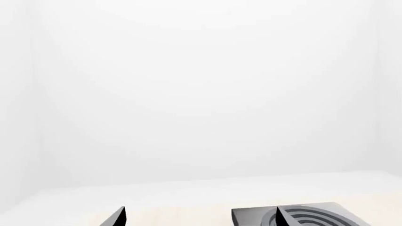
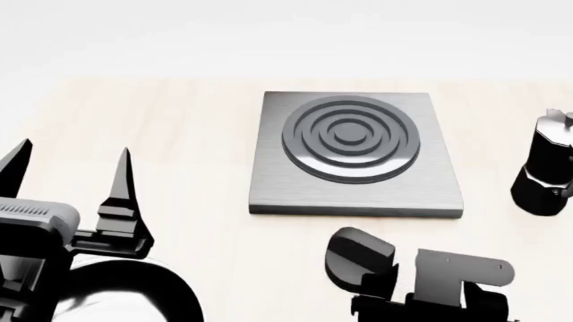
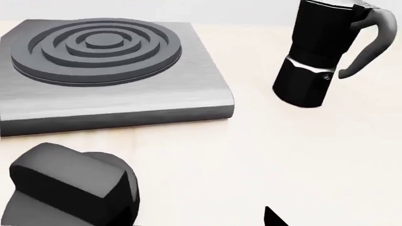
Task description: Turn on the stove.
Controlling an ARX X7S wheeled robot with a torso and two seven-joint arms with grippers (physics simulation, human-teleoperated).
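Near the table's front edge, the right claw [image 2: 430,295] is mostly cut off, but it is open. The knob [image 2: 358,258] sits just beside it. The stove [image 2: 353,154] lies behind. The left claw [image 2: 72,157] is open, holding nothing. The moka pot [image 2: 546,174] is partly cut off.

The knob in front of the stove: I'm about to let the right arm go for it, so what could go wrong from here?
1. The knob sits close to the stove slab's front edge, so a gripper finger may hit the slab.
2. The moka pot stands upright, right of the stove; a wide swing of the right arm could tip it.
3. Both fingertips of the right gripper show, but alignment on the knob is hard to judge.
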